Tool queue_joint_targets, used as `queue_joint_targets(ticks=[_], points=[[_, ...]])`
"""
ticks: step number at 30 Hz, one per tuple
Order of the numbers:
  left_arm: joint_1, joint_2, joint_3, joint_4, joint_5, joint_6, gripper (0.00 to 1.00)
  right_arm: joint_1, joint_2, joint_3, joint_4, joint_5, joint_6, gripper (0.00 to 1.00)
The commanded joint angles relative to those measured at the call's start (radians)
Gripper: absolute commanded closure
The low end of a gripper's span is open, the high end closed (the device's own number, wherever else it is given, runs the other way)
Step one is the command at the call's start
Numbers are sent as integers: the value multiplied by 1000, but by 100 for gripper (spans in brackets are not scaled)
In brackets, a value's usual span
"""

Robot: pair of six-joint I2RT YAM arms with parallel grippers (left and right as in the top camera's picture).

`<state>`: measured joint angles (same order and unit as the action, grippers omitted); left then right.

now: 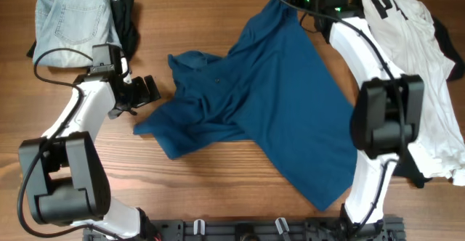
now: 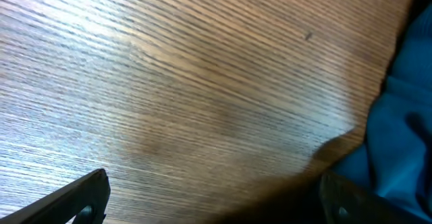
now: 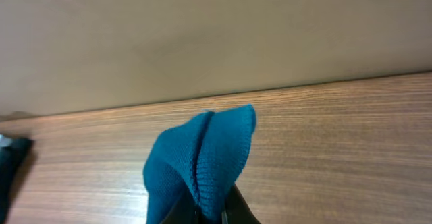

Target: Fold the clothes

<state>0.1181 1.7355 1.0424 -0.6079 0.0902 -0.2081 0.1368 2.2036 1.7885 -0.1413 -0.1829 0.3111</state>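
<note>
Blue shirt [image 1: 276,103] rumpled across mid bench [image 1: 218,190], a fold pinched in the right tool [image 3: 210,212], its tips at the top edge of the overhead view, left tool [image 1: 144,94] spread over bare wood nearby, white shirt [image 1: 436,74] partly under the right arm [image 1: 385,117]

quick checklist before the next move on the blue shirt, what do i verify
1. right gripper shut on the dark-blue shirt edge: ok
2. left gripper open and empty: ok
3. left gripper holding the shirt: not ok, it hangs over bare table beside the bunched edge
4. shirt lying flat: not ok, the part towards the left gripper is crumpled
5. jeans apart from the shirt: ok
</note>
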Motion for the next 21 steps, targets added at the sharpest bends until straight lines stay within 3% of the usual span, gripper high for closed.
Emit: queue_joint_targets(ticks=[1,2,3,4,5,6,11,15,21], points=[[2,4,19,15,-9,-9,1,0,47,47,-11,-8,-29,96],[2,4,19,17,-8,-8,1,0,53,47,-26,-6,-43,96],[2,4,19,18,-8,-8,0,0,59,47,-46,-1,-50,83],[2,4,19,16,-5,0,0,0,60,47,-71,3,-54,38],[2,4,19,12,7,25,1,0,59,47,-90,2,-72,12],[2,3,19,6,24,50,1,0,51,47,-114,3,-76,1],[2,-69,65,-179,70,142,2,-8,-62,47,-362,2,-76,0],[2,-106,64,-294,83,145,3,-8,-155,47,-628,2,-71,0],[2,-57,34,-286,76,145,10,-8,-176,19,-871,3,-74,1]])
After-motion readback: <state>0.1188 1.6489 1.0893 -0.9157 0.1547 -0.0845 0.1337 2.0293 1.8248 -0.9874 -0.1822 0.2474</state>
